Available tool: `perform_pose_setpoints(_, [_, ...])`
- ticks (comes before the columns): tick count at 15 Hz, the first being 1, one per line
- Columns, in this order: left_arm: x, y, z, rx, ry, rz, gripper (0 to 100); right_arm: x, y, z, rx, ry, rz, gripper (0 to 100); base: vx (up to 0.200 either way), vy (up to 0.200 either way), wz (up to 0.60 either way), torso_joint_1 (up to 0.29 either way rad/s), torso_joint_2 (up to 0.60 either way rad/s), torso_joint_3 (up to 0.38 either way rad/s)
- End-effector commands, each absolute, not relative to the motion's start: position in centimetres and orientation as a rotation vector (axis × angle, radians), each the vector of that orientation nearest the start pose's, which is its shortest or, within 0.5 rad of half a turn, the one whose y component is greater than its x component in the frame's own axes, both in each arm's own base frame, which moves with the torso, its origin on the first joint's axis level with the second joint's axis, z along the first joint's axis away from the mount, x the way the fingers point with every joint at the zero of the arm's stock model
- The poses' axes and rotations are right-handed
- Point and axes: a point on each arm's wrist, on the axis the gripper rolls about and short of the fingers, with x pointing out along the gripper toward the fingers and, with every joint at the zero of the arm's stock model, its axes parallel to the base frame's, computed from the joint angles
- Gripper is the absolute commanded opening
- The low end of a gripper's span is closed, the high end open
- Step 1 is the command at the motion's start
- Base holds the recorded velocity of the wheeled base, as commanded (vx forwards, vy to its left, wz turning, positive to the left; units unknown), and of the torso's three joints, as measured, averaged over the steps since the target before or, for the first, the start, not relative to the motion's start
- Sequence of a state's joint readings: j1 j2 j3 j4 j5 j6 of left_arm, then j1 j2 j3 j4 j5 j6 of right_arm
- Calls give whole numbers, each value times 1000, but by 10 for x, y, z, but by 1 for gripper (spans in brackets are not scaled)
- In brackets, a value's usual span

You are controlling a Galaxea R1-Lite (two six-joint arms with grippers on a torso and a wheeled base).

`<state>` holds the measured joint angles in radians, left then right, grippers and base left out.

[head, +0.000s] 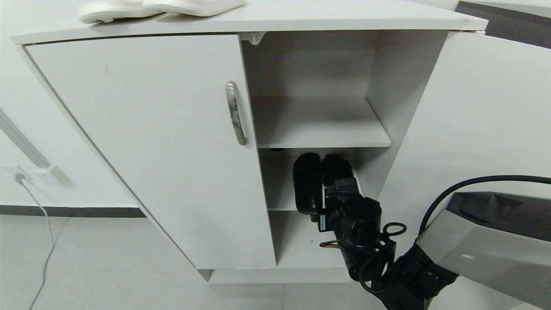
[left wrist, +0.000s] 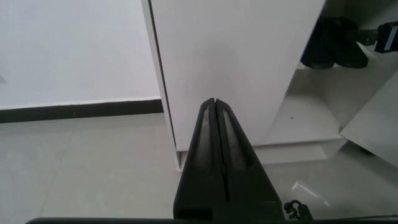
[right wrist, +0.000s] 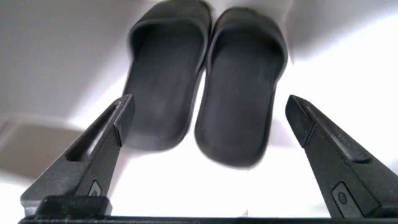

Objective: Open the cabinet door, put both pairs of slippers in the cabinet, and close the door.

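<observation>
The black slippers [head: 308,183] lie side by side on the second shelf [head: 280,200] of the cabinet [head: 301,19], behind the open right door [head: 473,112]. The right gripper [right wrist: 209,102] sits just in front of them, fingers spread wide and holding nothing. The white slippers [head: 159,7] rest on the cabinet top. The left door [head: 142,137] is closed. The left gripper [left wrist: 214,106] is low before it, fingers pressed together and empty.

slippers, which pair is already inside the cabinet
The black pair, side by side in the middle compartment of the cabinet, right in front of the open right gripper. The white pair lies on top of the cabinet instead.
</observation>
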<state>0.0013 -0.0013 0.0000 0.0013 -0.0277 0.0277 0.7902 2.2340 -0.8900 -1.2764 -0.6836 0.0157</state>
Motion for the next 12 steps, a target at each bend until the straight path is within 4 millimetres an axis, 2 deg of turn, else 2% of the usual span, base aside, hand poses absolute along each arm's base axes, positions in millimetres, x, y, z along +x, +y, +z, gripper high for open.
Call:
perform_pose_setpoints(1, [-23,-1,75,28,1,-26,0,286,271,76,-31,52,108,100,-200,0,0,-7,7,2])
perform_pose_setpoints(3, [-23,-1,75,29,1,-26,0,285,271,76,-31,52,110,100,-200,0,0,2,5,2])
perform_pose_setpoints(12, [-23,-1,75,26,1,-26,0,280,270,77,-36,53,119,100,0,0,0,0,0,0])
